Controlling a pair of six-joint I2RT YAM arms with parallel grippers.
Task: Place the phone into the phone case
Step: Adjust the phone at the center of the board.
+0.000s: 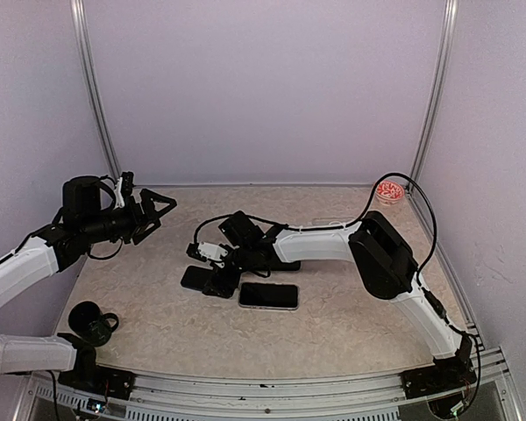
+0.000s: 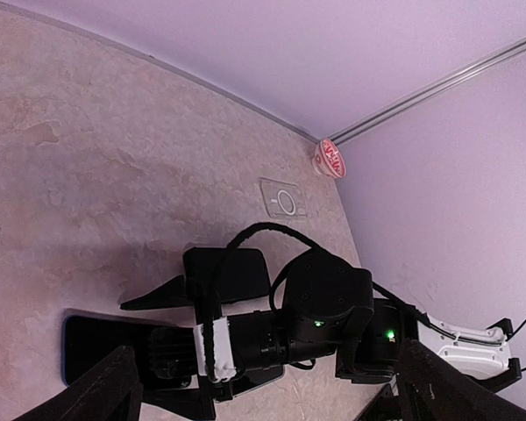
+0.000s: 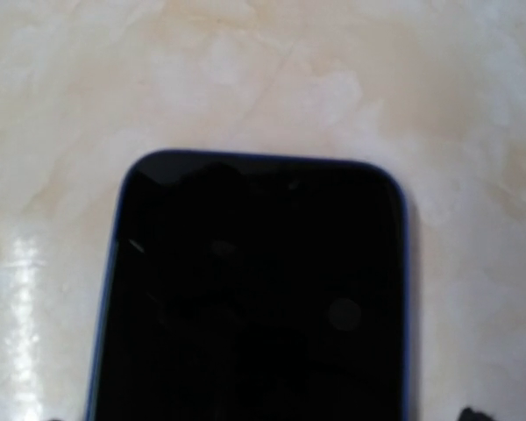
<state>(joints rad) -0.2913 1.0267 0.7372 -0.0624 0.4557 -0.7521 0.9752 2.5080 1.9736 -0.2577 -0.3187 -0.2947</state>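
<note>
A dark phone [image 3: 259, 298] with a blue rim lies flat on the table and fills the right wrist view. It also shows as phone [image 1: 193, 279] and phone [image 2: 92, 346]. My right gripper [image 1: 203, 270] hovers low over its end, open, with one finger on each side and nothing held. Only its fingertips [image 3: 470, 412] peek into the bottom corners of the right wrist view. A clear phone case [image 2: 283, 200] lies flat farther back on the table. My left gripper [image 1: 158, 209] hangs raised at the left, open and empty, looking down on the right arm.
A second dark slab with a light rim [image 1: 268, 296] lies just right of the phone. A black flat piece [image 2: 228, 272] sits under the right wrist. A small dish with red contents [image 1: 390, 190] stands back right; a black cup [image 1: 92, 323] front left.
</note>
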